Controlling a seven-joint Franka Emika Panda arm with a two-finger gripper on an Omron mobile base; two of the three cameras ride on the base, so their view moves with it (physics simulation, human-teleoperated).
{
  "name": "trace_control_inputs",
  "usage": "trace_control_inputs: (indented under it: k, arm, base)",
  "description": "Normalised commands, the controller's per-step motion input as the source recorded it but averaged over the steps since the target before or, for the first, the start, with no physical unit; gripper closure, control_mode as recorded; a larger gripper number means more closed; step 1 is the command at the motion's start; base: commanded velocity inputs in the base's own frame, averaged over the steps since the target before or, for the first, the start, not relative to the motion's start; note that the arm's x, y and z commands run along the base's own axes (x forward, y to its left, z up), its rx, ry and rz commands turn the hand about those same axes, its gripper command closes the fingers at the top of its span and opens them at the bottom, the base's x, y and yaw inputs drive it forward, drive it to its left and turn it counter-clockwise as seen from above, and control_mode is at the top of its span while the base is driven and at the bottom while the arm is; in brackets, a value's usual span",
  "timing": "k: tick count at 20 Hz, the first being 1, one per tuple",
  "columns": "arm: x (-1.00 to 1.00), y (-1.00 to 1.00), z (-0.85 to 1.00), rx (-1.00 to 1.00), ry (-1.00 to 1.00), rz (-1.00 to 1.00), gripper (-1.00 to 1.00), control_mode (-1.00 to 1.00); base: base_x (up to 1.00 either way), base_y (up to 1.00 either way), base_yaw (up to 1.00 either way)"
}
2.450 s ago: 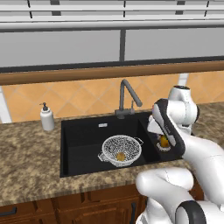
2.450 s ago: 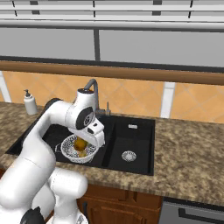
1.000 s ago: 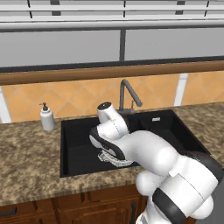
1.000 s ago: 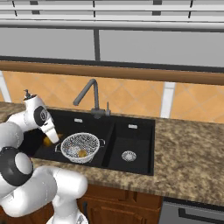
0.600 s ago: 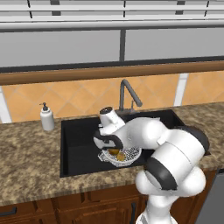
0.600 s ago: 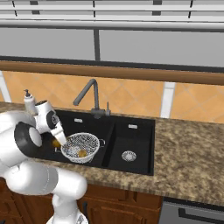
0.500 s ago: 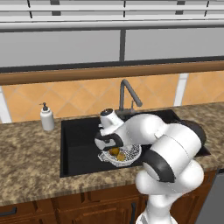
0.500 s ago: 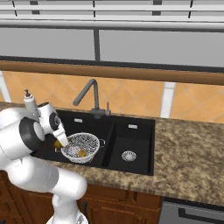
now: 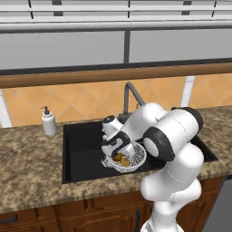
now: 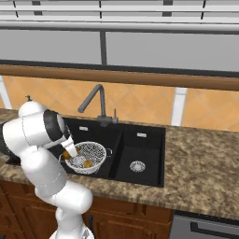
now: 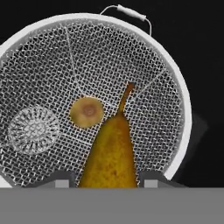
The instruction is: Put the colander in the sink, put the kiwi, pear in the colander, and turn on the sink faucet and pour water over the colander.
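One colander (image 11: 87,96) sits in the large basin of the black sink (image 9: 84,149), at the centre of the left base view and lower left of the right base view. Inside it lies one kiwi (image 11: 86,112), left of centre in the hand view. One pear (image 11: 110,153) hangs above the mesh at the bottom centre of that view, stem pointing up, pinched between the end effector (image 11: 107,179) fingers. One faucet (image 10: 95,105) stands behind the sink. One soap bottle (image 9: 48,122) stands on the desk (image 9: 27,167) at the left.
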Motion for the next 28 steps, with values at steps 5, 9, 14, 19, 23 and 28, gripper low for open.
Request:
trace_control_inputs:
  k: [5,9,14,19,23,28]
  arm:
    - [0.37,0.00,-0.40,-0.03,0.00,-0.01,1.00,-1.00]
    - [0.06,0.00,-0.49,-0.03,0.00,0.00,1.00,-1.00]
    - [0.09,0.00,-0.20,-0.01,0.00,0.00,1.00,-1.00]
    - [0.00,0.00,0.00,0.00,0.00,0.00,-1.00,-1.00]
    - [0.00,0.00,0.00,0.00,0.00,0.00,-1.00,-1.00]
    - [0.00,0.00,0.34,0.00,0.00,0.00,-1.00,-1.00]
  base:
    - [0.00,0.00,0.00]
    - [0.00,0.00,0.00]
    - [0.00,0.00,0.00]
    - [0.00,0.00,0.00]
    - [0.00,0.00,0.00]
    - [0.00,0.00,0.00]
